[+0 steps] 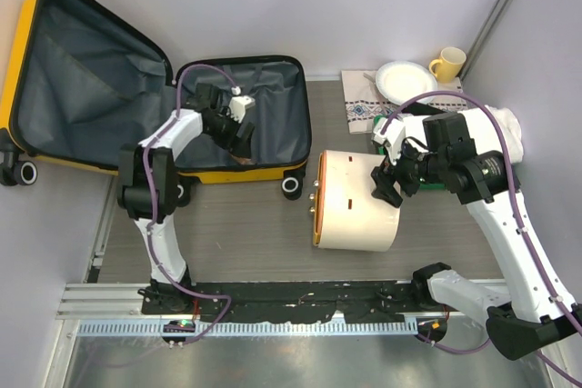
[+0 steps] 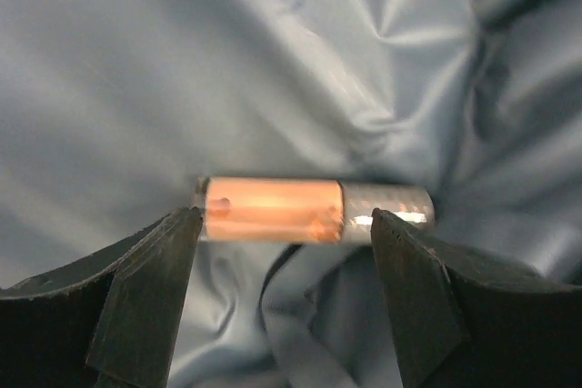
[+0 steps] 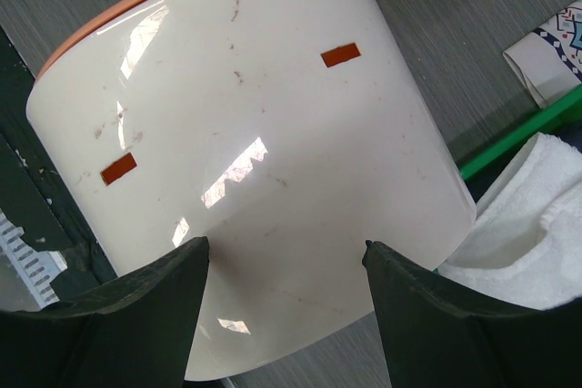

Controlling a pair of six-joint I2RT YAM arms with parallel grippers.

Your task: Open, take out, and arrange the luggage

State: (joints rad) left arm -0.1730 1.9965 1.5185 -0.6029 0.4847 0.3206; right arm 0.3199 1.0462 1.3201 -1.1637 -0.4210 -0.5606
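Note:
The yellow suitcase (image 1: 227, 175) lies open at the back left, its lid (image 1: 82, 79) folded out to the left and dark grey lining showing. My left gripper (image 1: 241, 134) reaches into the lower shell. In the left wrist view it (image 2: 286, 224) is open, its fingers on either side of a small orange and silver tube (image 2: 273, 209) that lies on the lining (image 2: 273, 61), not gripping it. My right gripper (image 1: 386, 186) is open just above the large cream cylinder (image 1: 359, 202) with an orange end; in the right wrist view it (image 3: 286, 256) hovers over the cylinder's smooth side.
A white plate (image 1: 405, 79), a yellow mug (image 1: 447, 63) and a patterned cloth (image 1: 364, 106) sit at the back right. A white towel (image 3: 536, 224) lies by a green tray edge (image 3: 518, 134), right of the cylinder. Grey walls close in on both sides.

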